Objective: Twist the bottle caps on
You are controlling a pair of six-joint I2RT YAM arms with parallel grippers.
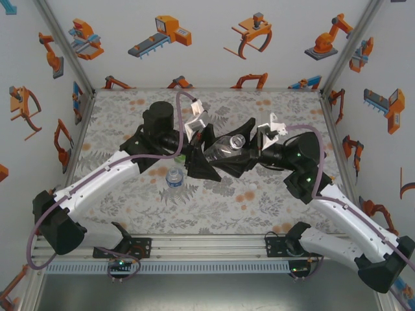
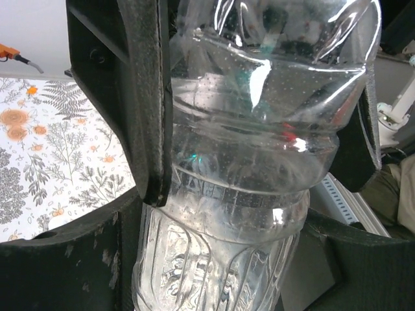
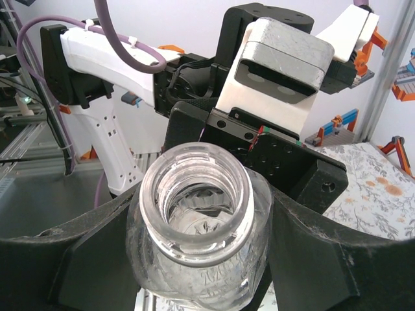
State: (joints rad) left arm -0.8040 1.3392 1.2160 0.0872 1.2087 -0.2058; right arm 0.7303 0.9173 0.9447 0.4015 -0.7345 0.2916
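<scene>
A clear bottle is held in the air over the middle of the table, between both grippers. My right gripper is shut on it just below the neck; in the right wrist view the bottle shows an open, uncapped mouth between the fingers of the right gripper. My left gripper is shut on the lower body; in the left wrist view the bottle sits between the fingers of the left gripper, its wall dented. A shorter bottle with a blue label band stands on the table. One small white bottle cap lies on the mat.
The floral mat covers the table inside white walls printed with orange robot pictures. An aluminium rail runs along the near edge between the arm bases. The left arm's wrist camera housing looms close behind the held bottle.
</scene>
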